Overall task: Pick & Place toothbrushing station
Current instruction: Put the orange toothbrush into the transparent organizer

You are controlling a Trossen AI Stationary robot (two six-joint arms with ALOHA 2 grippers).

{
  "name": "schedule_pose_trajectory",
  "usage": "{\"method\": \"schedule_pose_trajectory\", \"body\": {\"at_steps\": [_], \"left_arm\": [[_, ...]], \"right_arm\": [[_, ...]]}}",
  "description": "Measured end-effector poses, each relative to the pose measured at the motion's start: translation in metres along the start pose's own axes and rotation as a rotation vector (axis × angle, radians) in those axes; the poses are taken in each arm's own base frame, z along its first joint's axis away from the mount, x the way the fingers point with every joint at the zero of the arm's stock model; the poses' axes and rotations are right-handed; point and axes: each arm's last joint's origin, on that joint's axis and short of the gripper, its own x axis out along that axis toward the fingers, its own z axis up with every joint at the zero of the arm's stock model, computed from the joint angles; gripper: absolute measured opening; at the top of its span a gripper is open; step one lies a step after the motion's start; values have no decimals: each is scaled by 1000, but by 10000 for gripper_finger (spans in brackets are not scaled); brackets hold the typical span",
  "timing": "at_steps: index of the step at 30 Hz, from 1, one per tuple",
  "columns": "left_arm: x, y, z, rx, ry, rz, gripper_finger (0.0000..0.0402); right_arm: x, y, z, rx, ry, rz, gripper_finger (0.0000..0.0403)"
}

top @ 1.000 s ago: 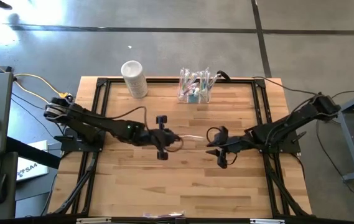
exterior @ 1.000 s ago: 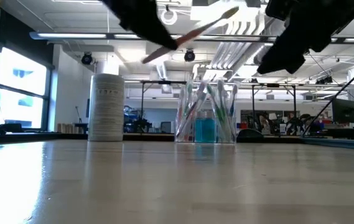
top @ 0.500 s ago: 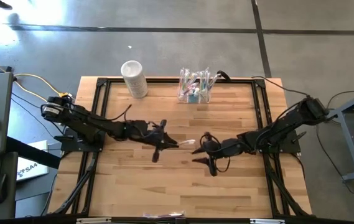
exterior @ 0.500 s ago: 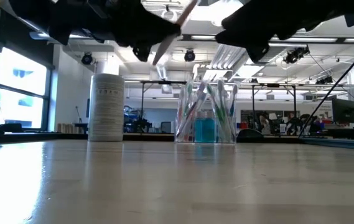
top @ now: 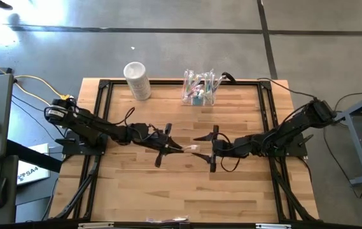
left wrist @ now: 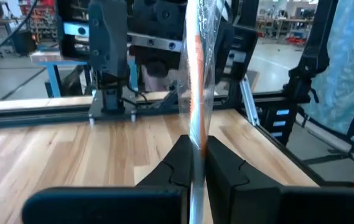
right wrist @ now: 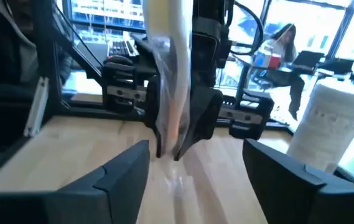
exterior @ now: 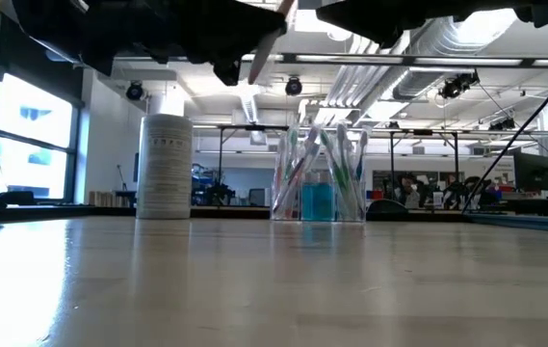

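Upright: brushes [top: 200, 81] in clear station [top: 198, 97]

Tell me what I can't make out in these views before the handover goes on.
- Toothbrush head: wrapped in clear film, blurred in both wrist views, tiny from above.
- Right pincer contact: the right wrist view shows its fingers spread, but not whether they touch the brush.
- Low view: both pincers are cut off by the top edge.
- Toothbrushing station contents: too small from above, overlapping in the low view.
- Left pincer: shut on the brush handle.

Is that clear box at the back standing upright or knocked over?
Upright. The clear box sits flat on the table, with toothbrushes standing up inside it.
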Motion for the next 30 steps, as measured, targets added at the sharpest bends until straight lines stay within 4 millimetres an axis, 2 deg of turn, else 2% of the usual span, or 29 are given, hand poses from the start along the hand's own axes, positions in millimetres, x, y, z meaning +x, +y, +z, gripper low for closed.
{"method": "schedule_pose_trajectory", "body": {"at_steps": [6, 12, 16, 24, 26, 30], "left_arm": [[13, 2, -9, 14, 18, 2, 12], [21, 2, -7, 39, 12, 4, 12], [21, 3, -6, 42, 10, 5, 12], [21, 3, -6, 44, 11, 27, 12], [21, 3, -6, 45, 11, 28, 12], [21, 3, -7, 45, 15, 28, 12]], "right_arm": [[2, -4, 1, -6, -13, 7, 253], [5, -8, -1, 10, -9, 90, 244], [5, -8, -1, 6, 0, 105, 193], [6, -10, -1, -12, -11, 132, 28], [7, -11, -1, -7, -17, 159, 17], [9, -15, -1, 22, -18, 173, 25]]}}
